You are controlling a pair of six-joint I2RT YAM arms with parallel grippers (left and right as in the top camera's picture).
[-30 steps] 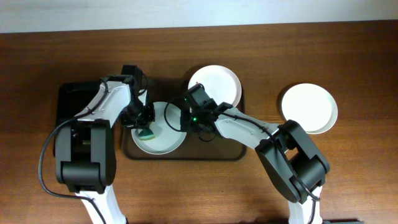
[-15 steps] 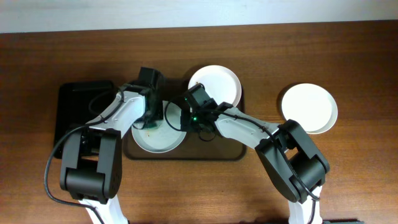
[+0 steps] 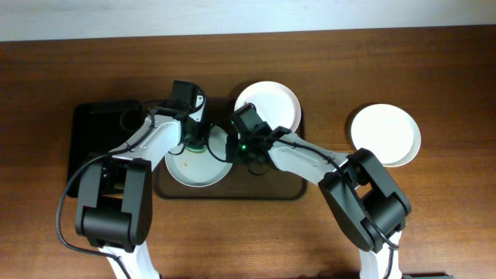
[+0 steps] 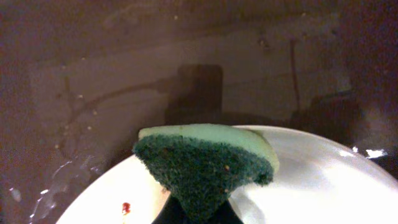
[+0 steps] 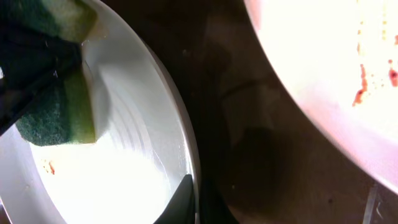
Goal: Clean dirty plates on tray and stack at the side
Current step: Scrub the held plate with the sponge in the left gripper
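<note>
A white plate (image 3: pixel 200 164) lies at the left of the dark-brown tray (image 3: pixel 279 189). My left gripper (image 3: pixel 195 141) is shut on a green sponge (image 4: pixel 205 162) and presses it on the plate's far part (image 4: pixel 323 186). A small red smear (image 4: pixel 126 207) remains on the plate. My right gripper (image 3: pixel 230 149) is shut on this plate's right rim (image 5: pixel 186 162). A second plate (image 3: pixel 271 105) with red smears (image 5: pixel 360 90) lies at the tray's back right. A third plate (image 3: pixel 385 134) sits on the table to the right.
A smaller black tray (image 3: pixel 97 139) stands to the left of the brown tray. The wooden table (image 3: pixel 434 217) extends all around. The two arms meet close together over the brown tray.
My left gripper has carried the sponge from the plate's lower left up and right to its far edge. The right gripper has stayed on the rim.
</note>
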